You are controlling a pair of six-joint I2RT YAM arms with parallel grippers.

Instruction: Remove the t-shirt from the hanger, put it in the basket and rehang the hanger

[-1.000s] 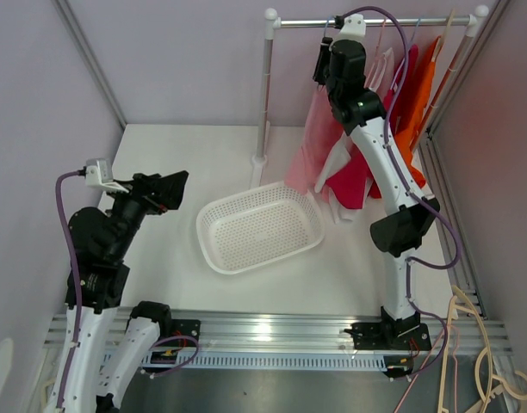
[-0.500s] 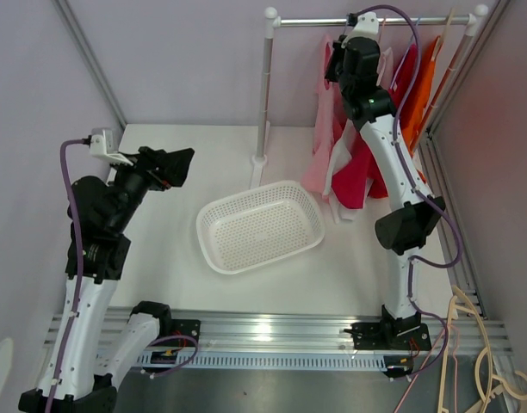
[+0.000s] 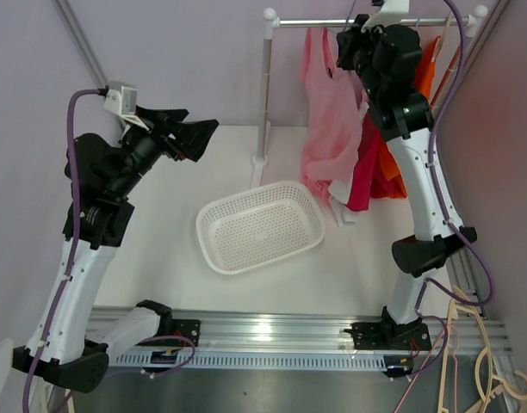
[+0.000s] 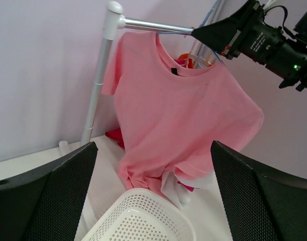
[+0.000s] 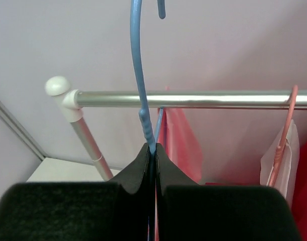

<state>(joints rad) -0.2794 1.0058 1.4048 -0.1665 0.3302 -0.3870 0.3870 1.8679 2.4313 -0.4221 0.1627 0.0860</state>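
From above, one white plastic basket (image 3: 259,225), round-cornered and perforated all over, sits on the desk (image 3: 160,258) with only its own mesh floor showing. The pink t-shirt (image 3: 328,129) hangs limp near the white post (image 3: 265,86), its hem by the basket's far right corner. The right gripper (image 3: 354,47) is up at the steel rail (image 3: 315,22). The left gripper (image 3: 199,127) hovers well apart from the shirt. One red garment (image 3: 362,176) and one orange garment (image 3: 427,64) hang behind the right arm.

The left wrist view shows two black textured fingers (image 4: 53,201) spread wide, framing the soft, round-necked shirt.

In the right wrist view, the fingers pinch tight on the neck of one thin blue hanger (image 5: 138,75). One salmon hanger (image 5: 284,130) hooks over the round rail.
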